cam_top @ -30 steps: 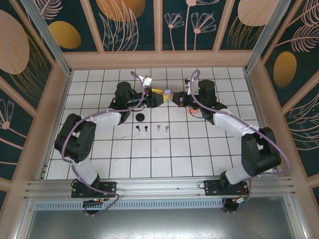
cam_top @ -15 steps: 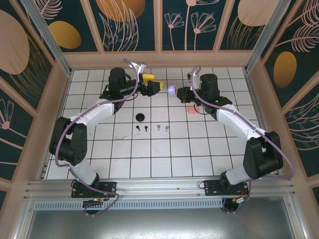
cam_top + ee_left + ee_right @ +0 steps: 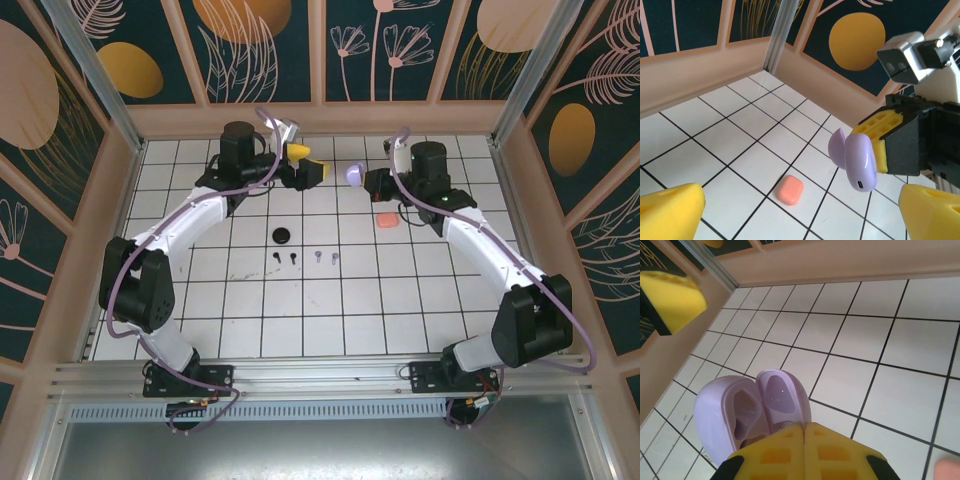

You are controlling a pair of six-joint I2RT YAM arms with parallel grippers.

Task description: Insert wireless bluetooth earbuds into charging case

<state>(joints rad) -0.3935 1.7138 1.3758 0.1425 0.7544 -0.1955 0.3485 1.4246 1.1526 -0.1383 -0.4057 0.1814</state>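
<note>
An open lilac charging case (image 3: 354, 175) hangs in the air at the back of the table, with my right gripper (image 3: 368, 181) shut on its hinge edge. The right wrist view looks into the case (image 3: 747, 407) with its two empty wells, the yellow pads (image 3: 790, 455) pinched together on it. My left gripper (image 3: 308, 163) stands open just left of the case, holding nothing. From the left wrist the case (image 3: 860, 160) is ahead, apart from my fingertips (image 3: 670, 212). Two black earbuds (image 3: 284, 258) and two lilac earbuds (image 3: 325, 257) lie in a row mid-table.
A shut coral case (image 3: 388, 220) lies on the tiles below my right gripper, the same coral case (image 3: 790, 190) showing in the left wrist view. A black case (image 3: 282, 236) sits just behind the black earbuds. Tall walls stand at the back and sides of the white tiled table (image 3: 300, 310).
My left gripper has let go of the lilac case, opened wide and drawn back to the left. The right gripper has carried the open case slightly farther back.
</note>
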